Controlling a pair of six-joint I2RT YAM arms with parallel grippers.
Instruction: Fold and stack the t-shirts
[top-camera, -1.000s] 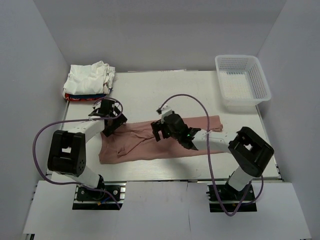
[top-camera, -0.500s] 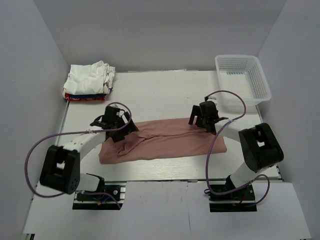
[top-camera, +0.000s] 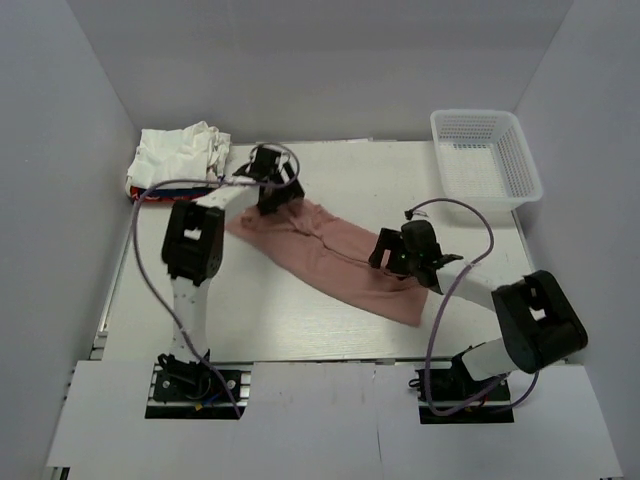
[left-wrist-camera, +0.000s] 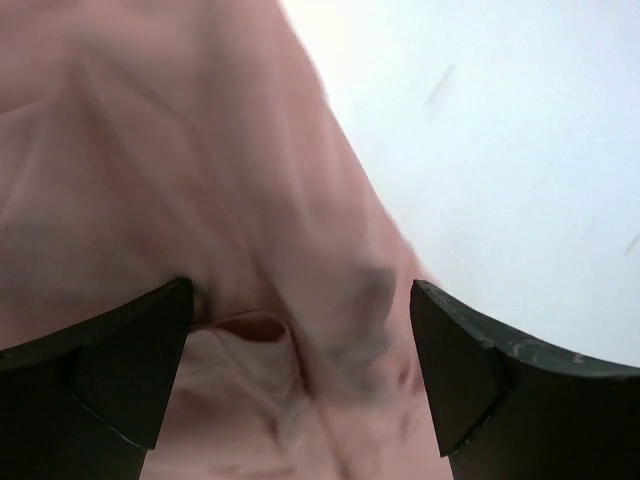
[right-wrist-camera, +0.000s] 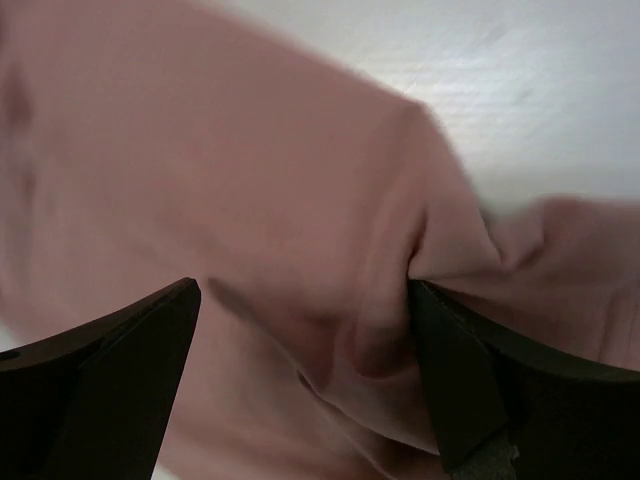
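Observation:
A dusty-pink t-shirt (top-camera: 330, 250) lies folded into a long strip, running diagonally from back left to front right on the white table (top-camera: 250, 310). My left gripper (top-camera: 275, 198) is at its back-left end, jaws wide, with wrinkled pink cloth (left-wrist-camera: 150, 150) spread under and between the fingers (left-wrist-camera: 110, 370). My right gripper (top-camera: 392, 258) is over the front-right end, also open. One of its fingers (right-wrist-camera: 470, 380) touches a fold of the pink cloth (right-wrist-camera: 200, 150). A pile of white t-shirts (top-camera: 180, 158) sits on a red one (top-camera: 158, 196) at the back left.
A white lattice basket (top-camera: 485, 160) stands at the back right corner. Grey walls close in the table on three sides. Purple cables loop from both arms over the table. The left arm stretches far back, close to the white pile.
The pink shirt has swung from lying straight across to a diagonal. My left gripper moved far back towards the white pile. My right gripper moved right and down to the shirt's other end.

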